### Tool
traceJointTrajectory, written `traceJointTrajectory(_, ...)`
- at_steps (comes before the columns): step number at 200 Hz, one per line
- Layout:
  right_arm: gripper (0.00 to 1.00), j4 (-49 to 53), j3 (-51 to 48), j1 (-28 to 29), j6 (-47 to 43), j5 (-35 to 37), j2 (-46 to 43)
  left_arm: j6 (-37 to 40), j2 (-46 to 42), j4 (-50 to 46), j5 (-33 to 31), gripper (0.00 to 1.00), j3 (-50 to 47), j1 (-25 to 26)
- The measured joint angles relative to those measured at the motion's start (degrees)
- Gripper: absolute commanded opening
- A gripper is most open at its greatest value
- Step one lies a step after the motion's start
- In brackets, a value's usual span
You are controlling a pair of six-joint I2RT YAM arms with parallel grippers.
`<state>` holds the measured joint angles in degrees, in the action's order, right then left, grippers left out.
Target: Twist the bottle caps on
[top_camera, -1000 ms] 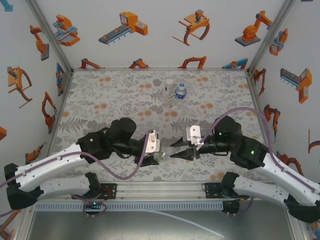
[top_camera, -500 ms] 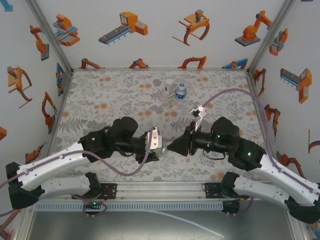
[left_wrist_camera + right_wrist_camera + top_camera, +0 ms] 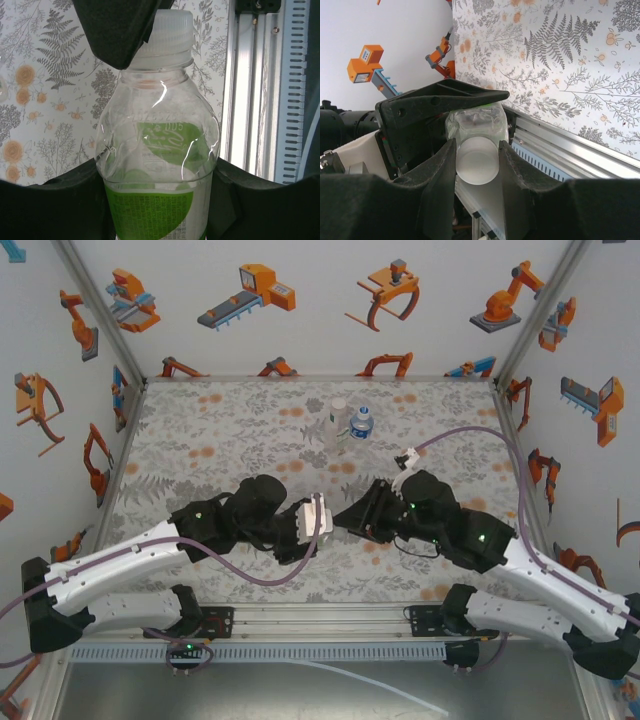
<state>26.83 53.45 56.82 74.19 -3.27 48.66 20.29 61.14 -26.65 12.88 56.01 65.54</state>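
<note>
Right end effector [image 3: 477, 156] is clamped on a white cap [image 3: 476, 170] that sits on the neck of the green-labelled bottle [image 3: 155, 150]. Left end effector [image 3: 160, 205] grips that bottle round its body, holding it over the near middle of the bench [image 3: 200, 430]. The cap looks seated on the threads, but I can't tell how tight, so I'd guess this one's mid-screw. The blue-labelled bottle [image 3: 362, 423] and a taller clear bottle [image 3: 339, 420] stand together at far centre, too small to tell if they're capped.
</note>
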Motion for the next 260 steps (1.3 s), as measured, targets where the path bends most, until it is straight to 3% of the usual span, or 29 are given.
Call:
traceJointTrajectory(16,0.00,0.17,0.31,-0.07,-0.04,0.44,0.42,-0.02,0.00,0.04,-0.94,0.42,0.00,0.09)
traceJointTrajectory(22,0.00,0.33,0.50,-0.07,-0.07,0.66,0.57,-0.02,0.00,0.09,-1.29,0.67,0.00,0.13)
traceJointTrajectory(29,0.00,0.37,0.72,-0.07,-0.09,0.92,0.76,-0.20,-0.04,0.22,-1.73,0.82,0.00,0.15)
traceJointTrajectory(49,0.00,0.61,1.40,-0.04,-0.52,1.46,1.84,-0.61,-0.46,1.73,-3.50,0.89,0.00,0.33)
traceJointTrajectory(60,0.00,1.01,2.05,-0.09,-1.16,1.73,2.78,-0.70,-1.14,2.03,-4.63,1.00,-0.11,0.39)
traceJointTrajectory(101,0.00,4.31,7.17,-1.31,-6.29,2.80,7.50,-2.38,-5.86,3.08,-9.62,0.97,-2.25,-0.28)
traceJointTrajectory(143,0.00,10.93,14.47,-6.38,-15.54,4.37,14.34,-4.26,-10.25,2.91,-10.97,0.97,-4.17,-4.00)
traceJointTrajectory(196,0.00,18.71,28.33,-14.71,-31.78,5.62,28.79,-5.68,-14.16,1.51,-10.99,0.97,-6.69,-6.27)
traceJointTrajectory(260,0.00,24.65,52.89,-15.76,-47.25,7.23,53.24,-7.04,-18.45,-0.46,-11.74,0.97,-8.94,-6.45)
